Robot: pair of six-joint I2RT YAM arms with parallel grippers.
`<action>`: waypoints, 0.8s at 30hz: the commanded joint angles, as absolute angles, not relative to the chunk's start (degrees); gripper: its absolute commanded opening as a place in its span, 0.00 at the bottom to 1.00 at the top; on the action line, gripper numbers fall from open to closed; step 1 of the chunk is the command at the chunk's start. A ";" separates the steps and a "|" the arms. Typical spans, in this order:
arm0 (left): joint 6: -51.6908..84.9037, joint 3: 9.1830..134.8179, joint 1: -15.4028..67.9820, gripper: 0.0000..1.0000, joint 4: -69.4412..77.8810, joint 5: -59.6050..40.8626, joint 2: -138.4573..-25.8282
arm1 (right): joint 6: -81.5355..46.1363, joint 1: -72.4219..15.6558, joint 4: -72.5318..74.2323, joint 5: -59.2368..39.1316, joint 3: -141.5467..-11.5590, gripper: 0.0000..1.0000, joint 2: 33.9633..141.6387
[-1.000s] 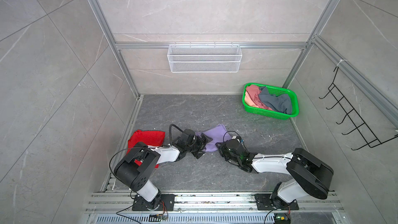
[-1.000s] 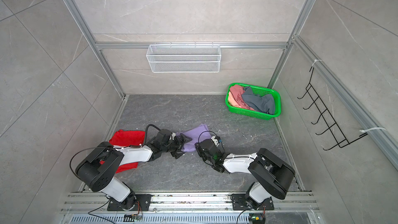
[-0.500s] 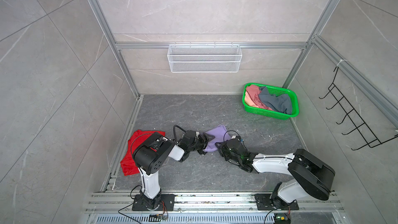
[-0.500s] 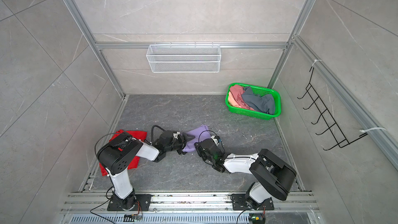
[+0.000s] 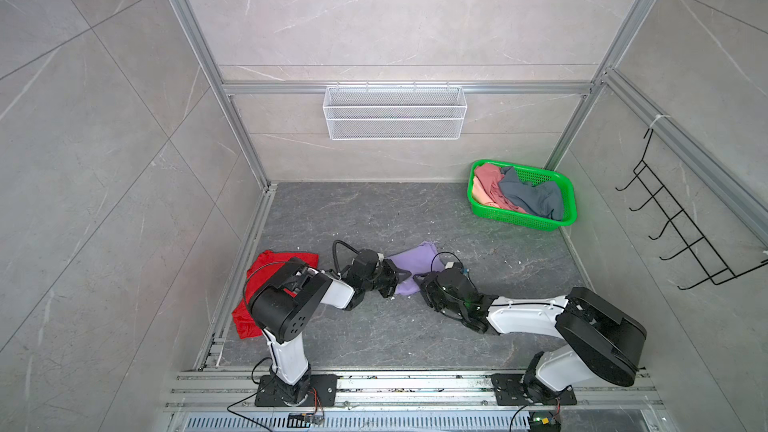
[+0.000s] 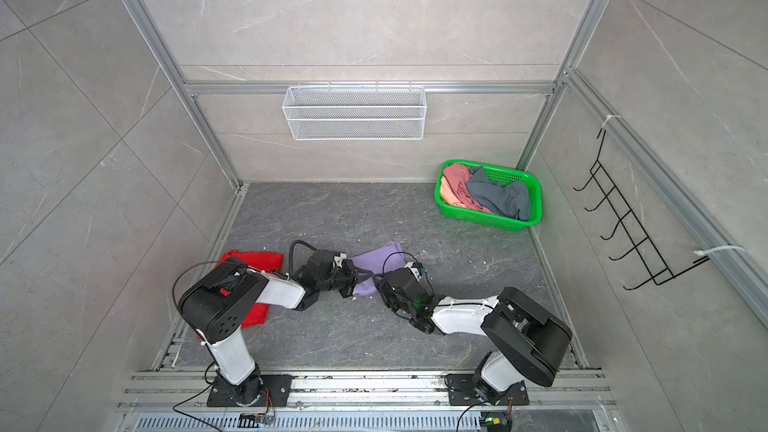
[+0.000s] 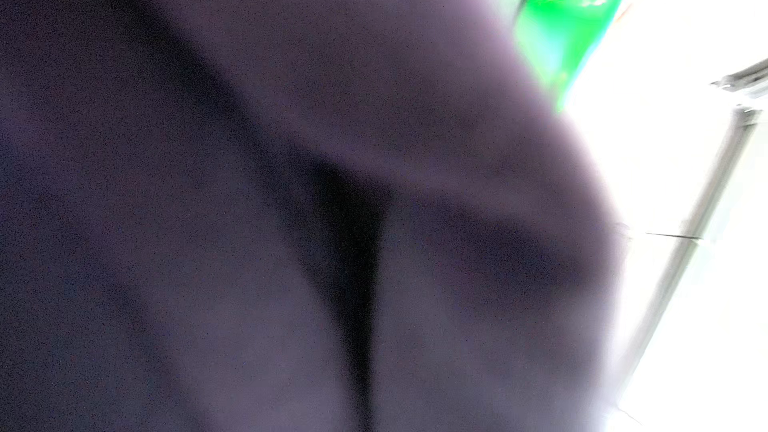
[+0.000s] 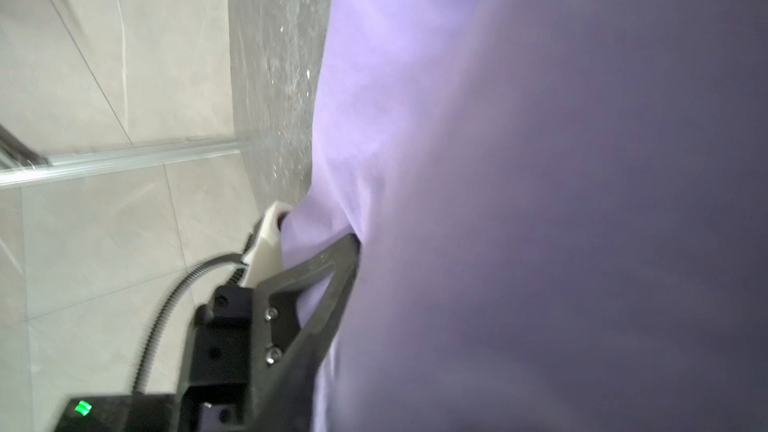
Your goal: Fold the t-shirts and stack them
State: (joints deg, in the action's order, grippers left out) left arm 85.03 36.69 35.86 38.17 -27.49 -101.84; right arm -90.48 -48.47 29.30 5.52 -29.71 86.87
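floor [image 5: 374, 209]: dark stone-look slab, matt, light veining. wall tiles [image 5: 395, 14]: pale, smooth, satin sheen. frame rails [image 5: 407, 88]: bare brushed aluminium. wall shelf [image 5: 395, 118]: white coated wire mesh. basket [image 5: 528, 222]: green plastic mesh, glossy. lavender t-shirt [image 5: 415, 261] and red t-shirt [image 5: 245, 324]: soft matt cloth, creased. right arm link [image 5: 523, 317]: smooth glossy white plastic.

One lavender t-shirt [image 5: 415, 259], one red t-shirt [image 5: 266, 261], three more in one green basket [image 5: 523, 221] — two arms [image 5: 286, 361].
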 commanded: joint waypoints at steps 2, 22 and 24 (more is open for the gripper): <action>67.11 44.95 34.98 0.00 9.22 -28.65 -94.59 | -84.14 -48.49 22.85 4.75 -30.66 0.62 83.30; 18.00 76.87 33.93 0.00 -71.05 26.71 -92.20 | -66.58 -48.59 -8.01 12.79 -30.30 0.77 55.55; 16.46 76.45 33.54 0.00 -71.98 28.76 -90.34 | -63.30 -48.45 -11.34 15.73 -32.86 0.78 54.61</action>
